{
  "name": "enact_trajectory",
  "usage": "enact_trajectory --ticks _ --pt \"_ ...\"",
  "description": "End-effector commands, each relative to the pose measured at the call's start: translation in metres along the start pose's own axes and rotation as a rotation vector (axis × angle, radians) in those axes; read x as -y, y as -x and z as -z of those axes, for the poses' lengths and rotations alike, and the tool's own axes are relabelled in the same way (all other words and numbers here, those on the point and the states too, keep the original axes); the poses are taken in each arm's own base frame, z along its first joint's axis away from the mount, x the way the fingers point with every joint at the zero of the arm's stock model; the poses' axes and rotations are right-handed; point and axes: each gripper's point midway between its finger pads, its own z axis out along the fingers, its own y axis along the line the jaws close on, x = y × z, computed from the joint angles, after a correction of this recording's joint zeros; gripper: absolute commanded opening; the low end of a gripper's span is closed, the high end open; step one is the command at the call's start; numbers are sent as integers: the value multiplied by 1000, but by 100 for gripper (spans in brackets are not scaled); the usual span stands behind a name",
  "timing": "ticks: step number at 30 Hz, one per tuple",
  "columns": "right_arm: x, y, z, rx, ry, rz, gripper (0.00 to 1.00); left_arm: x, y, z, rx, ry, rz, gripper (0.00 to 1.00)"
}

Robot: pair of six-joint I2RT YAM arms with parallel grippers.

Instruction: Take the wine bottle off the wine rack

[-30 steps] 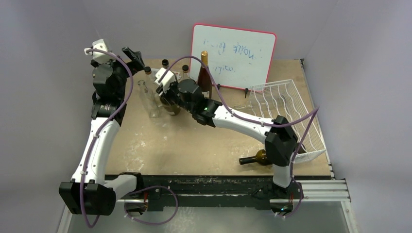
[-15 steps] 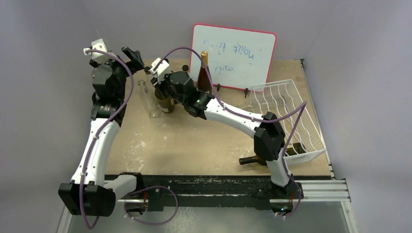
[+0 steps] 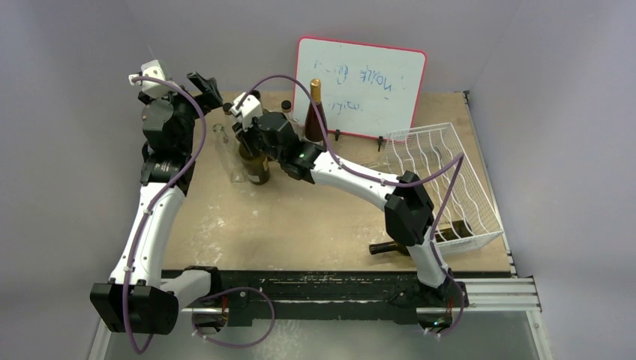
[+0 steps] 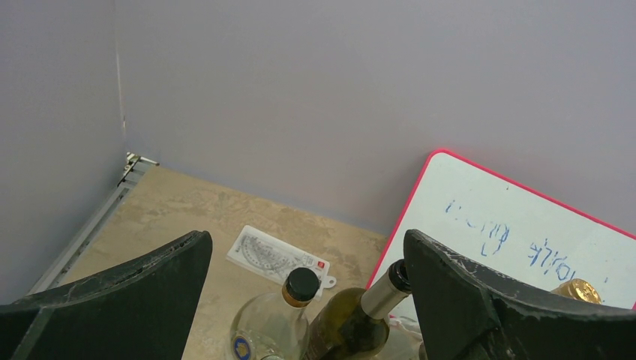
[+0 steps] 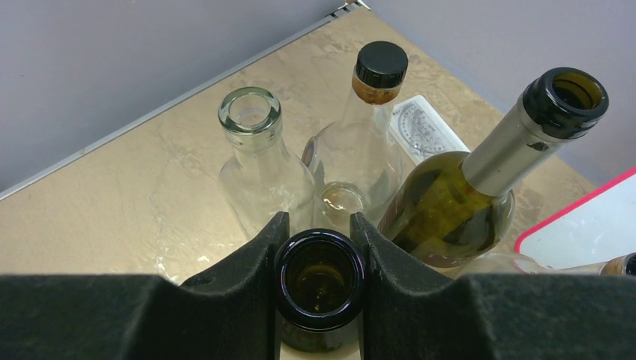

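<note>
Your right fingers (image 5: 225, 300) clench the wine bottle (image 5: 319, 281) at its open mouth in the right wrist view, a grip that holds it upright beside the clear bottles (image 5: 264, 176). The top view puts it at the far left of the worktop (image 3: 300, 225), well apart from the wine rack (image 3: 427, 154), probably to be parked there. Left wrist view: your left fingers (image 4: 127, 292) gape, gripping nothing, raised above that group, out of the way
</note>
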Motion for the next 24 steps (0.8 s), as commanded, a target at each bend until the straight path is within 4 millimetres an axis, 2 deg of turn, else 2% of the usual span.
enact_trajectory --ticks 1,5,10,14,17,24 --pt "14 87 10 227 -30 -66 0 7 19 4 66 -24 -10 99" --pt "15 82 6 219 -41 -69 1 9 21 6 67 -34 -7 99" --pt "17 74 2 199 -55 -61 17 9 19 6 66 -28 -15 99" --pt "16 75 3 191 -45 -42 39 9 22 8 72 -28 -19 99" --pt "15 77 6 189 -35 -34 52 9 23 9 75 -26 -18 99" --pt "16 92 18 200 -27 -8 69 12 25 9 73 -41 -13 99"
